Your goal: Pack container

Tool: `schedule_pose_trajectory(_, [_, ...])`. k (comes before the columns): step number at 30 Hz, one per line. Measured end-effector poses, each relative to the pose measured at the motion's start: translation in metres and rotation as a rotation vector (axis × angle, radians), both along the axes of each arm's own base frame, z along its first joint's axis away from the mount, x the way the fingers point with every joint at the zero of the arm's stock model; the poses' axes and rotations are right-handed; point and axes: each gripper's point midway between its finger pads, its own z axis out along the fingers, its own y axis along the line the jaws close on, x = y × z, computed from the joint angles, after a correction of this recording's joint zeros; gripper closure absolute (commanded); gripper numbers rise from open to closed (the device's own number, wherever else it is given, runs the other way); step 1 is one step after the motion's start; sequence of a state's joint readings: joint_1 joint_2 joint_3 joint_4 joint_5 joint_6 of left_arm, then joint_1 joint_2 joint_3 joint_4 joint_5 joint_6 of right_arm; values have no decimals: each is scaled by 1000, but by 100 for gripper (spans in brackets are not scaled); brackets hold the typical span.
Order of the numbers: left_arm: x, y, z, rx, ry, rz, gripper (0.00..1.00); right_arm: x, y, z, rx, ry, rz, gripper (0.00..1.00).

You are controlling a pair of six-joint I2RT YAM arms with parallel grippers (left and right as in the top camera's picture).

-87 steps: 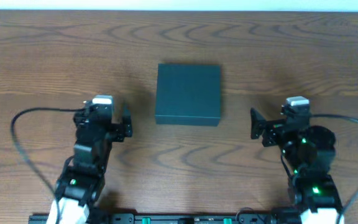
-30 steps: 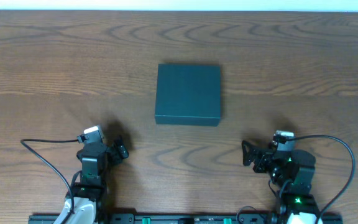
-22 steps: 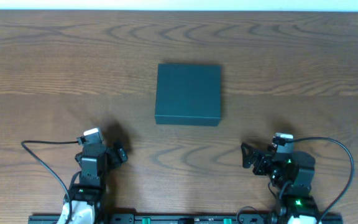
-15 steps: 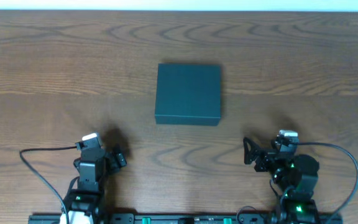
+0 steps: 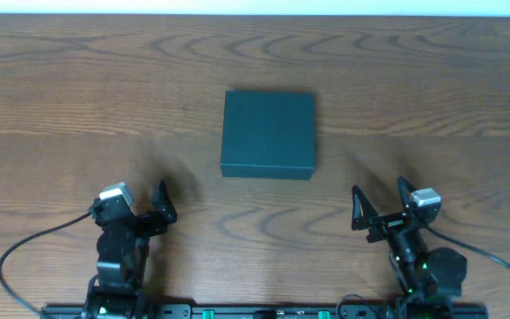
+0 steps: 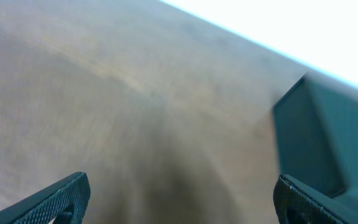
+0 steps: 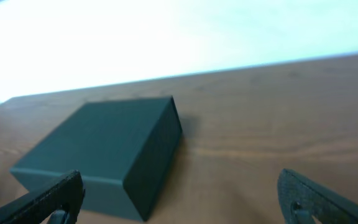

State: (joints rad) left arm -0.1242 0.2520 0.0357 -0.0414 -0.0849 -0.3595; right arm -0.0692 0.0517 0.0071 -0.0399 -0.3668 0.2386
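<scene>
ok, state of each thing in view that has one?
container: lid shut, lying flat, nothing touching it.
left end effector: open, empty, short of the container.
right end effector: open, empty, short of the container.

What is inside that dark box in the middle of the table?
Only the outside shows. The box sits shut on the wooden table, with nothing resting on top of it. Whatever is inside, if anything, is hidden because the box is closed.
</scene>
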Motion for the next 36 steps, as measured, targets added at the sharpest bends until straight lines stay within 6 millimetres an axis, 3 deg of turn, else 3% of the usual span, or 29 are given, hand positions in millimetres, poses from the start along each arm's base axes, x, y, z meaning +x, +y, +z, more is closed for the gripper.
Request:
schedule_pose_trajectory(4, [0, 0, 21, -15, -94, 1, 5, -3, 6, 8, -2, -38, 25, 1])
schedule_pose_trajectory(14, [-4, 14, 53, -26, -232, 55, 5, -6, 17, 9, -1, -40, 71, 1])
schedule_pose_trajectory(36, [-4, 19, 54, -24, -240, 76, 5, -5, 12, 9, -3, -40, 52, 1])
